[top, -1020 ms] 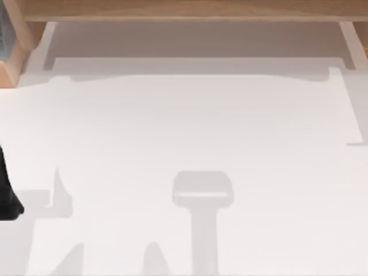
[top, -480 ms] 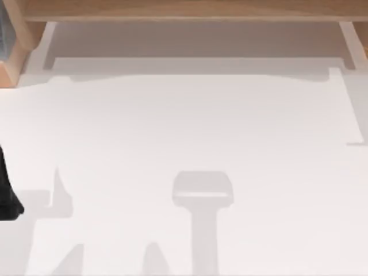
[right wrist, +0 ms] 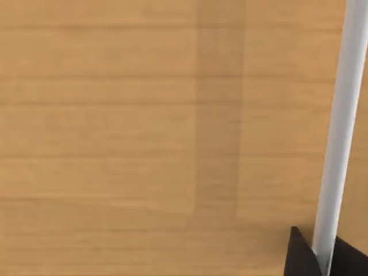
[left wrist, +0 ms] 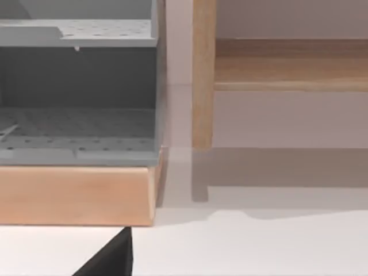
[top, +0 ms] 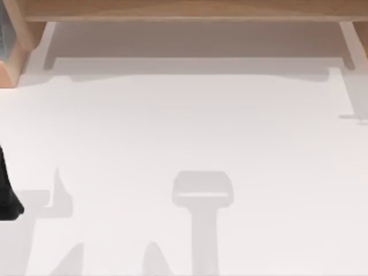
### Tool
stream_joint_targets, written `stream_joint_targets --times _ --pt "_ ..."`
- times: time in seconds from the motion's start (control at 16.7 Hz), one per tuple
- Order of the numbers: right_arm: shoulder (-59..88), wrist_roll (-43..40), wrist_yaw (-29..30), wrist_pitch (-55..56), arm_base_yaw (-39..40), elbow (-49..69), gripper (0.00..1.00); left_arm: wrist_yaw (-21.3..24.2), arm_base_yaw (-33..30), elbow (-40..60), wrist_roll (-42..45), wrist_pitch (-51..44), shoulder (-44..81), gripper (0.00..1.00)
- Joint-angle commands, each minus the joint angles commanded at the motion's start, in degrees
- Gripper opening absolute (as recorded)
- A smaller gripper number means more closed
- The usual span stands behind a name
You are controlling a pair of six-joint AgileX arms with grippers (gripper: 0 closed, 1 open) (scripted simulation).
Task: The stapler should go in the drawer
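The stapler is out of view. In the right wrist view a light wooden drawer front (right wrist: pixel 144 126) is very close, with a slim white bar handle (right wrist: pixel 342 115) running along it. My right gripper (right wrist: pixel 322 256) has one dark fingertip (right wrist: pixel 298 256) on each side of that handle, both touching it. At the top view's left edge, a black part of my left arm (top: pixel 6 195) rests over the white table (top: pixel 184 132). A dark tip of my left gripper (left wrist: pixel 109 259) shows in the left wrist view.
A wooden shelf unit (top: pixel 184 8) runs along the table's far edge. At the far left stands a grey perforated organiser (left wrist: pixel 80 86) on a wooden base (left wrist: pixel 75 195), beside a wooden post (left wrist: pixel 203 75).
The shadow at the table's right edge in the top view has shifted toward the far side. The left arm has not moved.
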Motion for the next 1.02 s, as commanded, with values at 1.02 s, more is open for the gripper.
stream_joint_targets --times 1.02 --pt "5.97 0.16 5.09 -8.62 4.39 14.03 0.0 0.0 0.0 0.0 0.0 0.0 0.0 1.0"
